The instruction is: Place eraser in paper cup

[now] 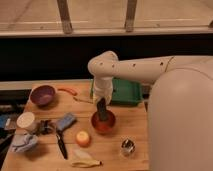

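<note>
My gripper (102, 103) hangs straight down over the red-orange bowl (104, 125) in the middle of the table. It is shut, with nothing to be seen in it. The paper cup (26, 120) stands near the left edge of the table, well to the left of the gripper, upright with nothing showing in it.
A purple bowl (43, 95) is at the back left, with an orange-red carrot-like piece (67, 91) beside it. A green tray (125, 91) is behind the arm. In front lie a blue-grey block (65, 121), a black-handled knife (61, 143), an orange fruit (82, 138), a banana (84, 161), a shiny metal object (128, 147) and a blue cloth (22, 143).
</note>
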`<state>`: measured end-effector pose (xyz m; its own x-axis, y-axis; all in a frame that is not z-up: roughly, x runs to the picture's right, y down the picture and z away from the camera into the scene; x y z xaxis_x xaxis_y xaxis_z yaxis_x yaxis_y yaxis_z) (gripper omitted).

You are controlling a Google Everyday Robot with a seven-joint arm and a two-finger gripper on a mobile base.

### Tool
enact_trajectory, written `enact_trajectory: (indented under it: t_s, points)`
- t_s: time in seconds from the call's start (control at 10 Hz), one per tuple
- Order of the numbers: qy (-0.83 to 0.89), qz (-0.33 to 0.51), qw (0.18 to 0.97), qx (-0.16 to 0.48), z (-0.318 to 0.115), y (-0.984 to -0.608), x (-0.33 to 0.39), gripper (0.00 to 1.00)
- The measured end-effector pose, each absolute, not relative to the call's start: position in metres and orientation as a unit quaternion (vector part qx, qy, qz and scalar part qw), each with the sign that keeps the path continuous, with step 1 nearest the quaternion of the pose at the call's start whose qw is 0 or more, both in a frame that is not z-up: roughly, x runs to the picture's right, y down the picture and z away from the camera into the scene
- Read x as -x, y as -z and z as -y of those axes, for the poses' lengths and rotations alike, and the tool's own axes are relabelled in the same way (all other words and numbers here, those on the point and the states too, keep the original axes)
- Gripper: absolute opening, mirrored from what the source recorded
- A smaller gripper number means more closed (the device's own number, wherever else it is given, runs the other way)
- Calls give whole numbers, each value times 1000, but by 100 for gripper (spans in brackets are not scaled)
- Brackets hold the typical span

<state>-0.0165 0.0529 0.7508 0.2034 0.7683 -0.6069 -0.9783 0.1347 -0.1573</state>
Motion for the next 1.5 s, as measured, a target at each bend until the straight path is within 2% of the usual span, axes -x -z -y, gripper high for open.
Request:
enact_trajectory:
  t_s: [0.3,0.6,0.8,1.5]
  points:
    - [-603,-161,747,229,16,-718,25,0]
    - [-576,-119,778,223,64,-715,83,0]
    - [-563,-103,788,227,74,-718,110,0]
    - [-563,-98,789,226,78,-724,108,0]
